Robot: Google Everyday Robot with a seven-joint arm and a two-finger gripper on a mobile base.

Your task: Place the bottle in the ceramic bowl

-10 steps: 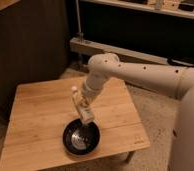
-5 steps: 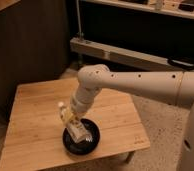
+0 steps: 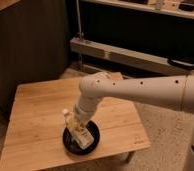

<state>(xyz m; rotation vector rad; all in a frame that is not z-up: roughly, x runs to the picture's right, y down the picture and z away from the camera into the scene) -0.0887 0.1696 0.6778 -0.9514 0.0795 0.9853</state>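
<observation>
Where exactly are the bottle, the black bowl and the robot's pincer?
bottle (image 3: 68, 119), camera view, on its upper body.
ceramic bowl (image 3: 93, 140), camera view, on the table near the front edge.
pincer (image 3: 80, 131), camera view, low over the bowl, at the arm's tip.

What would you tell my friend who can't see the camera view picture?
A white robot arm reaches down over a small wooden table, its gripper lowering a small cream bottle into a black ceramic bowl near the table's front edge. Behind the table are dark cabinets.
</observation>
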